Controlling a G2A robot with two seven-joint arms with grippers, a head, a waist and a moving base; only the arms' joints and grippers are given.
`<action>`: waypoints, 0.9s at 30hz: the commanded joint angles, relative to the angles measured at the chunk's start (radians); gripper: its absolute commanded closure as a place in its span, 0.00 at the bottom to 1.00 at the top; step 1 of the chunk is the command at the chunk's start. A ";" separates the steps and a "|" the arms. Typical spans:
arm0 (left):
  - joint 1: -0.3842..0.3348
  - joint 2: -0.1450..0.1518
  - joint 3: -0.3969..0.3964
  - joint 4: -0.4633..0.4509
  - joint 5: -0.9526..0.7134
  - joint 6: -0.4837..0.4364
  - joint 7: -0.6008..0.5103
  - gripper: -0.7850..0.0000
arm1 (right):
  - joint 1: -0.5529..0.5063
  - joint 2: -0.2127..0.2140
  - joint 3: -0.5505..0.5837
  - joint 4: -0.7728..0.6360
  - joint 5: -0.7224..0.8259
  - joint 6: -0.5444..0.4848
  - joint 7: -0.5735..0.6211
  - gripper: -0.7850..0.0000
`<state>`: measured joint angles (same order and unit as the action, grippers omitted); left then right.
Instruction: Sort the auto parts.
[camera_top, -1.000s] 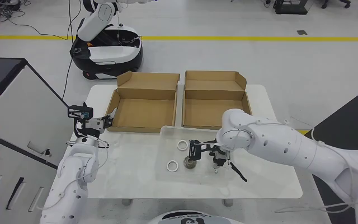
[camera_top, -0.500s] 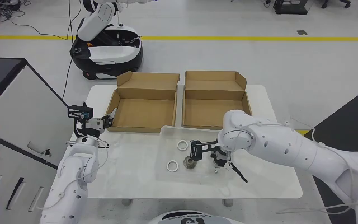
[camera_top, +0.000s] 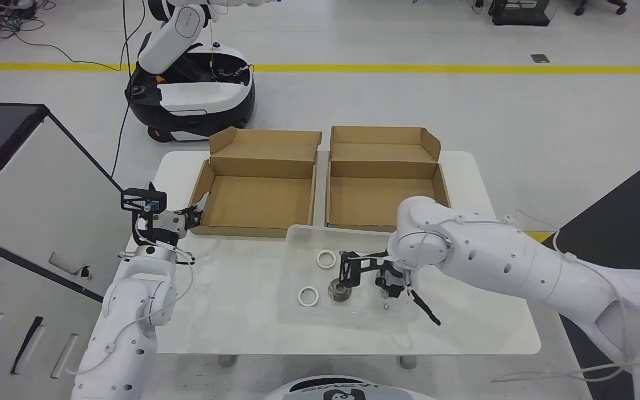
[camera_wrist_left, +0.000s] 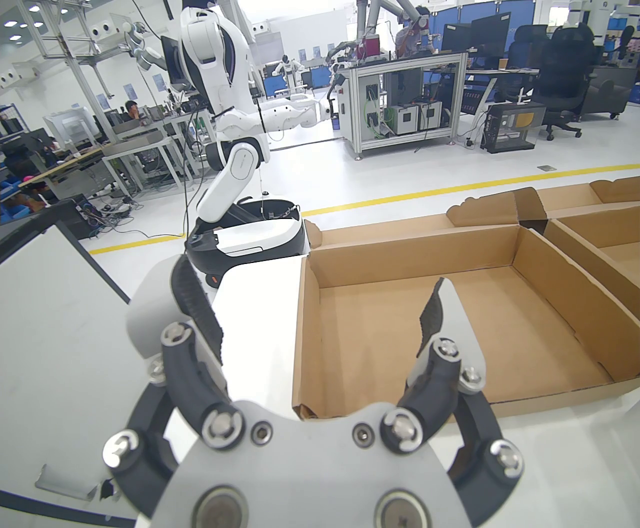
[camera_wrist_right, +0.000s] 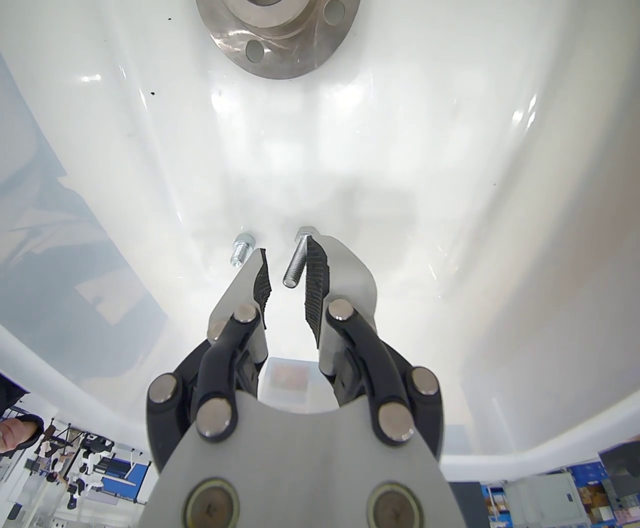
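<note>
My right gripper (camera_wrist_right: 286, 246) is down inside the white tray (camera_wrist_right: 460, 150), open only a little. A long threaded bolt (camera_wrist_right: 296, 260) lies between its fingers, against one pad. A short bolt (camera_wrist_right: 241, 249) lies just outside the other finger. A round metal flange (camera_wrist_right: 277, 30) with holes sits farther along the tray floor. From above, the right gripper (camera_top: 388, 288) is beside the flange (camera_top: 340, 292), with two white rings (camera_top: 326, 259) (camera_top: 308, 296) nearby. My left gripper (camera_wrist_left: 308, 275) hangs open and holds nothing, by the near corner of a cardboard box (camera_wrist_left: 450, 320).
Two open, empty cardboard boxes (camera_top: 255, 190) (camera_top: 385, 185) stand side by side behind the tray (camera_top: 300, 235). Another white robot (camera_top: 190, 70) stands on the floor beyond the table. A grey cabinet (camera_top: 40, 190) borders the table's left side.
The right gripper has shifted very slightly inside the tray by the bolts. The left arm has stayed where it was.
</note>
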<state>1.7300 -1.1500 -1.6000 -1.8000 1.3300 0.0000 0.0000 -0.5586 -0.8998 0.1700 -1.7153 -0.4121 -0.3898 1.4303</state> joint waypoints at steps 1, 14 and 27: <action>0.000 0.000 0.000 0.000 0.000 0.000 0.000 0.00 | 0.000 -0.002 0.000 0.002 0.000 0.000 0.000 1.00; 0.000 0.000 0.000 0.000 0.000 0.000 0.000 0.00 | 0.018 0.006 0.009 -0.025 0.017 0.027 0.027 1.00; 0.000 0.000 0.000 0.000 0.000 0.000 0.000 0.00 | 0.027 0.076 0.090 -0.148 0.084 0.038 0.038 1.00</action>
<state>1.7300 -1.1500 -1.6000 -1.8000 1.3300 0.0000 0.0000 -0.5324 -0.8311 0.2513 -1.8555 -0.3364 -0.3483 1.4717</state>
